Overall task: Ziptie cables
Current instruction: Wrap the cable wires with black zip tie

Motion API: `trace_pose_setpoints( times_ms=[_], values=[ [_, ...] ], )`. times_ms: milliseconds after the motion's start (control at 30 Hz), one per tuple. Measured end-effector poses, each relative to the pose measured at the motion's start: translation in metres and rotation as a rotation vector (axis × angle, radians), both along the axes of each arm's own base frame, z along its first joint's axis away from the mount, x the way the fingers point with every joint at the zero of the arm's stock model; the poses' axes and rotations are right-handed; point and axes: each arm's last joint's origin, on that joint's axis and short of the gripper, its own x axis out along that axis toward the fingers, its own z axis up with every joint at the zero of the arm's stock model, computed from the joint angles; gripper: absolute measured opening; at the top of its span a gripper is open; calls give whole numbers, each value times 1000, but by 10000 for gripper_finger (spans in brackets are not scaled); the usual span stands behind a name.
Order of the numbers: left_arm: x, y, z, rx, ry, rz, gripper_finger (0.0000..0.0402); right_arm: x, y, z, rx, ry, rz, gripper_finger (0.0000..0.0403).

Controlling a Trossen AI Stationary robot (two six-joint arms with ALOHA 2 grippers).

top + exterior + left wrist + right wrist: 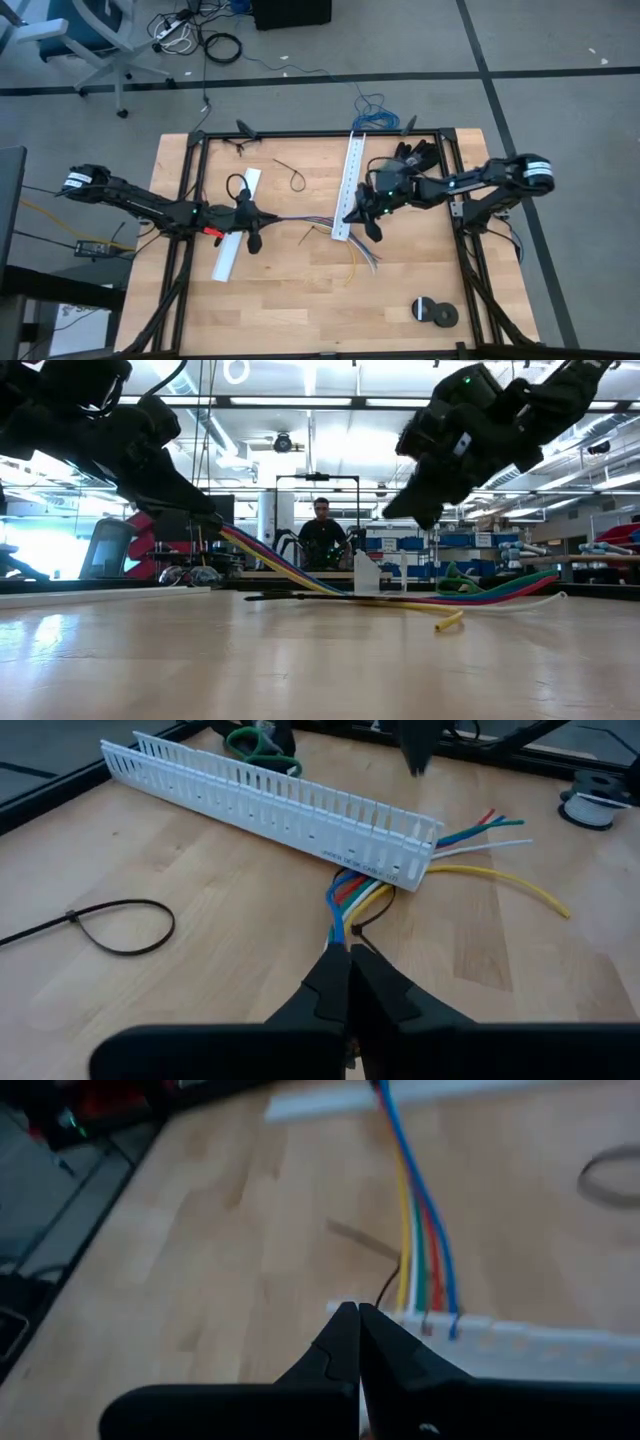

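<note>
A white slotted channel (pixel 350 185) is laid toward twelve o'clock; tape rolls (pixel 434 312) are seen at five; a person (pixel 321 532) is stood beyond.

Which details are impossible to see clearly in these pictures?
- Left gripper, left wrist view: shut on the cables; its fingers hide the held end.
- Cables, left wrist view: the white channel covers their middle.
- Right gripper, right wrist view: shut; blur hides any thin strip between its tips.

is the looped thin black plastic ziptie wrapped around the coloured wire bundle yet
No, the looped black ziptie lies alone on the wooden table, apart from the coloured wires.
</note>
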Motion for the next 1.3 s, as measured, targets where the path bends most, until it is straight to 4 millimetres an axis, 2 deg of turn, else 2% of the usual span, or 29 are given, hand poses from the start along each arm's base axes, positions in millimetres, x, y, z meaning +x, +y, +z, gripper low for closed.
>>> trace_pose_setpoints(
  times_ms=[100, 200, 333, 467, 567, 700, 800, 967, 1100, 1233, 1300],
  values=[
    [0, 0, 0, -8, 1, 4, 6, 3, 0, -7, 0, 45, -35, 0],
    [0, 0, -1, -24, 3, 9, 6, -1, -3, -7, -27, 125, -151, 0],
    [-2, 0, -4, -47, 36, 19, 6, -15, -4, 5, -157, 260, -333, 0],
    [-2, 0, -8, -63, 51, 29, 7, -36, 10, 19, -254, 383, -448, 0],
    [-1, 0, -10, -61, 62, 29, 7, -40, 27, 27, -198, 348, -440, 0],
    [3, 0, -16, -52, 83, 33, 7, -24, 47, 36, -73, 168, -376, 0],
    [6, -1, -20, -47, 93, 38, 8, -8, 55, 31, -23, 103, -312, 0],
    [10, -2, -25, -46, 98, 39, 8, 27, 60, 7, -65, 264, -292, 0],
    [11, -2, -28, -48, 98, 40, 8, 57, 64, -2, -143, 387, -252, 0],
    [11, -2, -28, -48, 101, 40, 9, 65, 65, -5, -217, 601, -229, 0],
    [11, -2, -28, -48, 102, 40, 9, 60, 64, -1, -257, 712, -222, 0]
  ],
)
